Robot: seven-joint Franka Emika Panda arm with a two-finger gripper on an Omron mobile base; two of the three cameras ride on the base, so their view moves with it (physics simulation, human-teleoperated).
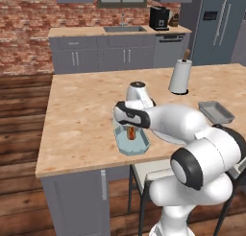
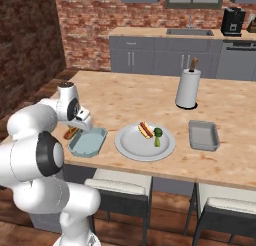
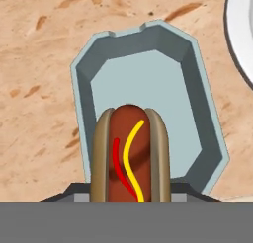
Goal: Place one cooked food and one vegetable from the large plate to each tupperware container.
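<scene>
Hot dog point(image 3: 129, 155) gripped in claw point(image 3: 129, 200), above light blue tray point(image 3: 148, 89).

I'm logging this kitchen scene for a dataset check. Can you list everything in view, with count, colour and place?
hot dogs: two, brown bun with red and yellow stripes; one held over the light blue tray, one on the large plate
broccoli: one, green, on the large plate
large plate: one, white-grey, counter middle
light blue tray: one, octagonal, left of the plate
grey tray: one, rectangular, right of the plate
paper towel roll: one, white, behind the plate
tool: one, white, above the light blue tray
</scene>
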